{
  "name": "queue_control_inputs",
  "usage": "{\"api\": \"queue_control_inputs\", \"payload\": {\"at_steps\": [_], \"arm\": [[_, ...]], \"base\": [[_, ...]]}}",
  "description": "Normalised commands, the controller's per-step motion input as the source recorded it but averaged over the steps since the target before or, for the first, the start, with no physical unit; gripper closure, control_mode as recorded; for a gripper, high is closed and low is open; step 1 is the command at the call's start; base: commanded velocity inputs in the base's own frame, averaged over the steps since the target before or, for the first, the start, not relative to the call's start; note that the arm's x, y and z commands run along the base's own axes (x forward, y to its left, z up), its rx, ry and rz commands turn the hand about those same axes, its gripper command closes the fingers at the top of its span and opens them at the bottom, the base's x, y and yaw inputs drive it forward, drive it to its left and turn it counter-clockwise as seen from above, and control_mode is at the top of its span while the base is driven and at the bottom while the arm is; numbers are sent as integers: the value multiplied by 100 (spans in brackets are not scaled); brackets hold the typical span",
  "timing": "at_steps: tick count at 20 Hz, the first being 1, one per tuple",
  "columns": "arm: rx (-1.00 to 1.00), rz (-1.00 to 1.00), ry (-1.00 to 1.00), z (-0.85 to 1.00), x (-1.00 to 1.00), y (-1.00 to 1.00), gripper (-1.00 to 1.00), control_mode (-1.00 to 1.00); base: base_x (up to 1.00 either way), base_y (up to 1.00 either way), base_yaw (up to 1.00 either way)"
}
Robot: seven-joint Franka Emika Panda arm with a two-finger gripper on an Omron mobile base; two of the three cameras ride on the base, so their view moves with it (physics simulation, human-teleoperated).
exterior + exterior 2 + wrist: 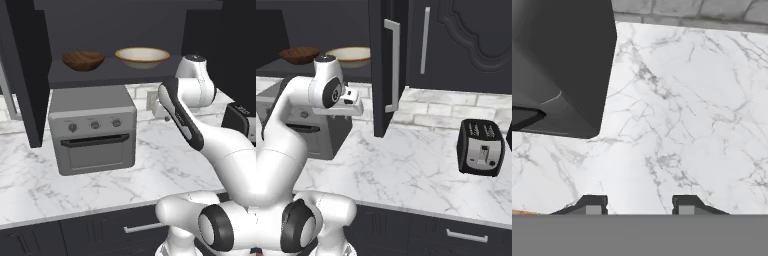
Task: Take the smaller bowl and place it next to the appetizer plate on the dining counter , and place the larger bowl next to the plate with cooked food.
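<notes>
The jaws stand wide apart, holding nothing and touching nothing; they point down over bare marble desk, with a dark grey oven off to one side of the hand view.

In the left base view the small bowl, dark wood, and the large bowl, cream with a tan rim, sit side by side on a dark shelf inside an open cabinet, close together but apart. The small bowl is to the left. The shelf is directly above the oven, which stands on the desk.

In the right base view the hand hangs at about oven height, below the shelf. A black toaster stands well to the right on the desk.
</notes>
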Motion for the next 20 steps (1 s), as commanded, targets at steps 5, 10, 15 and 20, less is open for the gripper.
{"api": "queue_control_inputs", "payload": {"at_steps": [5, 10, 15, 20], "arm": [[0, 0, -3, 2, -20, -4, -100, -100], [0, -5, -38, 60, -8, 27, -100, -100], [7, -15, -46, 77, 0, 41, -100, -100], [18, -18, -30, 52, 0, 28, -100, -100]], "base": [[0, 0, 0], [0, 0, 0], [0, 0, 0], [0, 0, 0]]}}
